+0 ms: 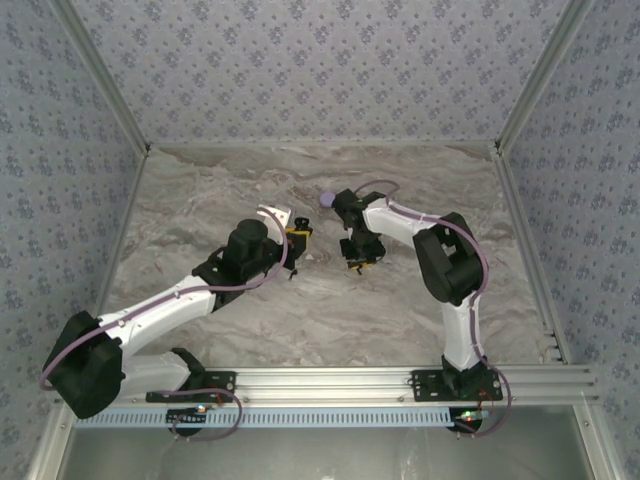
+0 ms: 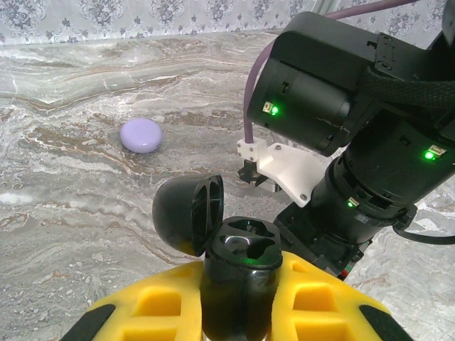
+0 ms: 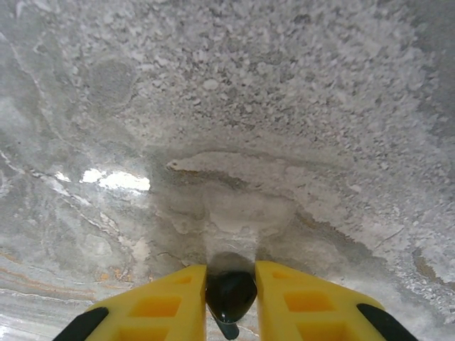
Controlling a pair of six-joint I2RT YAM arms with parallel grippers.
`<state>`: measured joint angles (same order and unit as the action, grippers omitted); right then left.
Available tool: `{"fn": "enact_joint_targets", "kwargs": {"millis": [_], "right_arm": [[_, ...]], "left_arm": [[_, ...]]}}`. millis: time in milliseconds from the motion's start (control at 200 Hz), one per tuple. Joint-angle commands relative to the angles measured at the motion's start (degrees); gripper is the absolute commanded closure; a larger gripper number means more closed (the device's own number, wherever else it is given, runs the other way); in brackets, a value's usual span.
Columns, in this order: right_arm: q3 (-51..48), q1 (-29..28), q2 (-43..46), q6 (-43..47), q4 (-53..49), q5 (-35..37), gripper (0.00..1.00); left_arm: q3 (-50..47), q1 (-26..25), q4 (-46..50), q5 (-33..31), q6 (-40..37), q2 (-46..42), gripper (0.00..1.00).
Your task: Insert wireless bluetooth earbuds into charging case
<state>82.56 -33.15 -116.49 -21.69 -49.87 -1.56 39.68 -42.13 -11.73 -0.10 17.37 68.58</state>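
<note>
The charging case [image 2: 238,249] is sitting upright in the left gripper [image 2: 238,291], whose yellow fingers [image 2: 160,302] are clamping its dark body from both sides. Its round lid [image 2: 186,212] is hanging open, tilted back to the left of the base, and two shaped hollows in the top of the base are facing the wrist camera. They are too dark to tell whether either is holding anything. One earbud [image 3: 231,293] is being pinched in the right gripper [image 3: 231,275], with its glossy black bud showing in the narrow gap between the yellow fingers and a short dark stub poking out below it. That gripper is pointing down at the grey marbled table [image 3: 284,106], and a soft shadow is falling on the surface just ahead of the fingertips. From above, the left gripper [image 1: 298,234] and the right gripper [image 1: 358,262] are facing each other near the middle of the table, close but apart, with bare marble between them. In the left wrist view, the right arm [image 2: 341,106] is rising just beyond and to the right of the case, black-bodied and with green lights glowing on it. A lilac disc [image 2: 141,135] is lying flat on the table farther back, well apart from the case and near the right arm's wrist in the top view.
</note>
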Motion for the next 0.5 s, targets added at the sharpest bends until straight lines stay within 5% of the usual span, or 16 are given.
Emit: {"fn": "enact_joint_targets", "kwargs": {"millis": [0,495], "right_arm": [[-3.7,1.0,0.4,-1.6,2.4,-3.0,0.78],[-21.4,7.7,19.5,-5.6,24.8,-13.0,0.79]], "left_arm": [[1.4,-0.3,-0.7,0.0,-0.7,0.2,0.82],[-1.9,-1.7,-13.1,3.3,2.8,7.3,0.82]]}}
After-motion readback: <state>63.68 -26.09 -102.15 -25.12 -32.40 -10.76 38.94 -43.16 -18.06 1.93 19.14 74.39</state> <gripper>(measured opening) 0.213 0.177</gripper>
